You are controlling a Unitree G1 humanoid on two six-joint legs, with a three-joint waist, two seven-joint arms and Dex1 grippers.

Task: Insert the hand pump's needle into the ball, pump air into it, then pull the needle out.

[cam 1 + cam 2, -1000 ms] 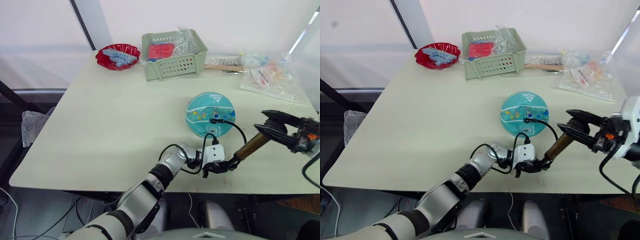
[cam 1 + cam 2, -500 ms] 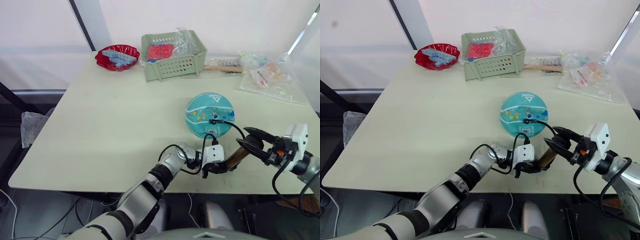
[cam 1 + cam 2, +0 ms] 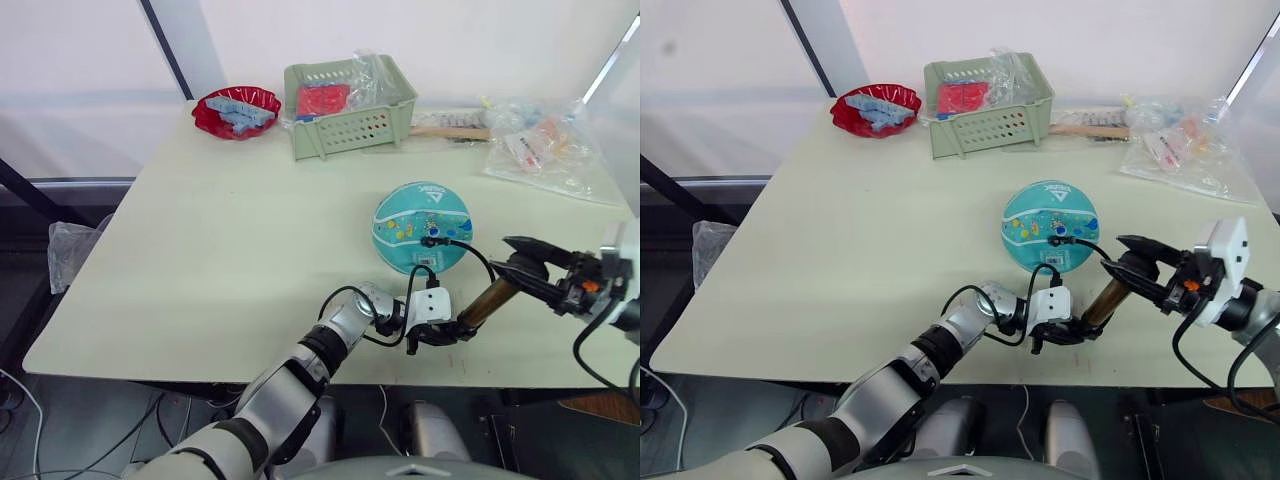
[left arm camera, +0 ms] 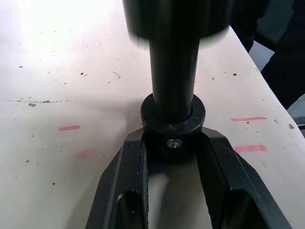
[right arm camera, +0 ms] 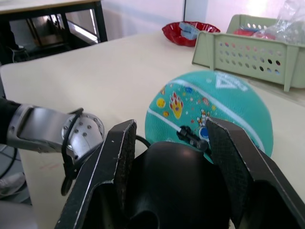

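The teal ball (image 3: 421, 226) rests on the table's near right part. The needle (image 3: 428, 241) with its black fitting is stuck into the ball's near side, and the thin black hose (image 3: 478, 256) loops from it down to the hand pump (image 3: 488, 300). The pump lies tilted, its bronze cylinder running from my left gripper (image 3: 440, 333) up to my right gripper (image 3: 517, 263). My left gripper (image 4: 174, 143) is shut on the pump's black end cap. In the right wrist view, my fingers (image 5: 119, 162) clamp the black handle in front of the ball (image 5: 214, 109).
A green basket (image 3: 348, 108) with red items, a red bowl (image 3: 237, 110) of blue pieces, a wooden-handled tool (image 3: 450, 128) and clear plastic bags (image 3: 545, 150) stand along the far edge. The pump lies close to the table's front edge (image 3: 300, 375).
My right gripper pushed the handle in toward the left gripper half a second ago, then drew it back out to the right. The left gripper and the ball stayed put.
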